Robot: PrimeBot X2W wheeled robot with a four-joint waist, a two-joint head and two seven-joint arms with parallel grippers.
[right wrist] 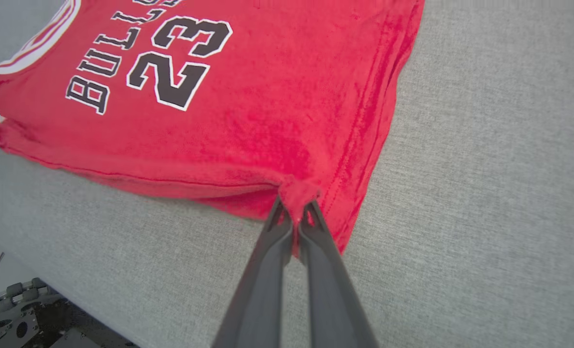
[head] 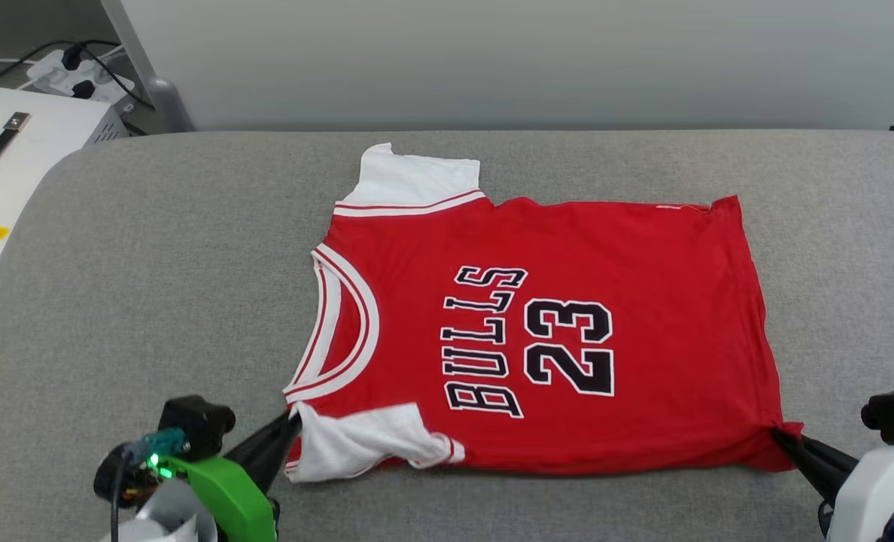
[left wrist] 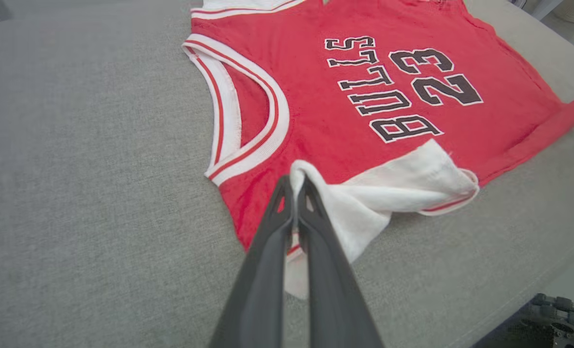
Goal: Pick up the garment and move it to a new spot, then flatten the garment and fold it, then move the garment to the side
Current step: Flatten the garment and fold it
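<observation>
Garment (head: 567, 248) is lying mostly flattened, not yet folded; left claw (head: 293, 422) is gripping its near shoulder, right claw (head: 779, 434) is gripping its near hem corner.

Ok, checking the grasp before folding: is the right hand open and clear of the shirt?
No, the right hand is shut, pinching the near hem corner of the garment.

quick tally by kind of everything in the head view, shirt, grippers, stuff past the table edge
garment: 1
grippers: 2 (left gripper, right gripper, fingers of each pinching the garment)
white box: 1
power strip: 1
total: 5
</observation>
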